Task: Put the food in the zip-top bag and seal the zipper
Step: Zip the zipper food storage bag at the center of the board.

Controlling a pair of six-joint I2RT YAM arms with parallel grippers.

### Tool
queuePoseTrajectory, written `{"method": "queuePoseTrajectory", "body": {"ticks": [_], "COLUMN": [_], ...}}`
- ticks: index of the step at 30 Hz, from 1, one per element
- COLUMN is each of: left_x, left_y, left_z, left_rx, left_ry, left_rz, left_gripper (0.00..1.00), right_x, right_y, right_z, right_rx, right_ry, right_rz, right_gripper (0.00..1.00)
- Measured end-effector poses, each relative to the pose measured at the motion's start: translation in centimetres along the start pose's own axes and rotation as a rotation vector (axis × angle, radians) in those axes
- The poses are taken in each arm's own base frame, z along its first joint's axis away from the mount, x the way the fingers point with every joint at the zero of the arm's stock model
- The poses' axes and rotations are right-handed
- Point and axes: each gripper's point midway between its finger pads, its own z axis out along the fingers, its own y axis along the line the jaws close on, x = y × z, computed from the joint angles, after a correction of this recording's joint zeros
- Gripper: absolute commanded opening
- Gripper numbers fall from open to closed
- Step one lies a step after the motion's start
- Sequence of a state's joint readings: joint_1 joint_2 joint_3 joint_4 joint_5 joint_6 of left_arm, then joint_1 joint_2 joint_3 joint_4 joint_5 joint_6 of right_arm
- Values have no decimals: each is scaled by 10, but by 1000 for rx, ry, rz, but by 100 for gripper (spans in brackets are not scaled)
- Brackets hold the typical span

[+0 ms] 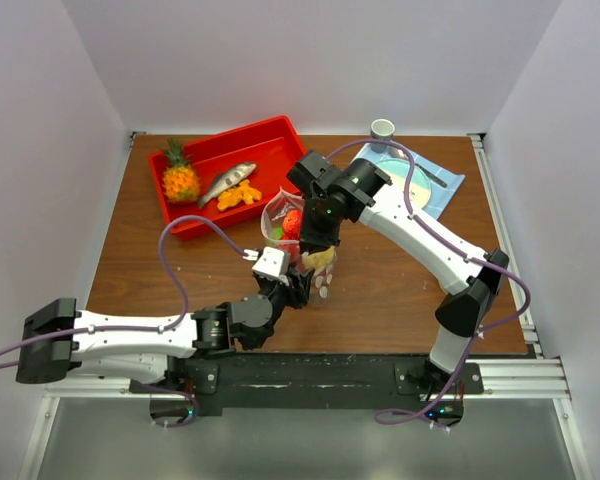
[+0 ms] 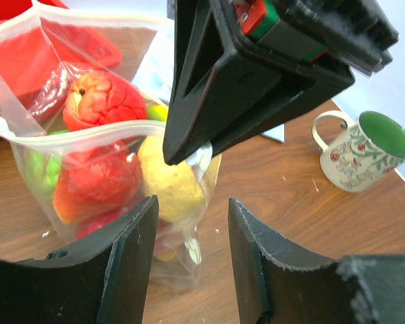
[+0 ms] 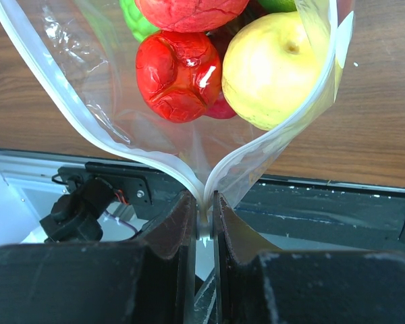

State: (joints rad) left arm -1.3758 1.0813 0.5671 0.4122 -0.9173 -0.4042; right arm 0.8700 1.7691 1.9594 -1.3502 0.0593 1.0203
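Note:
The zip-top bag (image 1: 280, 222) stands on the table with its mouth open. It holds the food: red fruit (image 3: 179, 74), a yellow one (image 3: 277, 67) and a green one (image 3: 138, 20). My right gripper (image 3: 204, 214) is shut on one end of the zipper (image 3: 67, 101), where the two strips meet; from there they spread apart. In the top view the right gripper (image 1: 316, 238) is over the bag's near right side. My left gripper (image 2: 191, 202) is open and empty, high at the bag's near side. It also shows in the top view (image 1: 298, 285).
A red tray (image 1: 270, 132) at the back left holds a pineapple (image 1: 179, 178), a fish (image 1: 227, 182) and orange pieces (image 1: 240, 195). A plate (image 1: 422, 188) lies on a blue cloth (image 1: 450, 182) at the back right. A floral mug (image 2: 364, 152) stands behind it.

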Motion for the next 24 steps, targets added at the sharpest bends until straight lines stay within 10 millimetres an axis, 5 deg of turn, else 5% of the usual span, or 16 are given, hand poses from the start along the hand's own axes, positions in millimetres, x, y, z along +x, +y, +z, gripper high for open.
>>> {"method": "queuePoseTrajectory", "body": {"ticks": [13, 19, 24], "left_x": [2, 1, 2], "left_y": [-11, -6, -5], "left_z": [17, 18, 18], "left_rx": [-26, -49, -52], "left_ry": [-44, -54, -52], "left_rz": [49, 72, 87], "left_gripper": [37, 0, 0], "right_x": [5, 8, 8], "right_y": [0, -5, -6], "right_z": [2, 6, 7], "right_rx": [-5, 14, 17], "right_ry": [27, 40, 40], "right_rz": [-18, -19, -18], "right_gripper": [0, 0, 0]}}
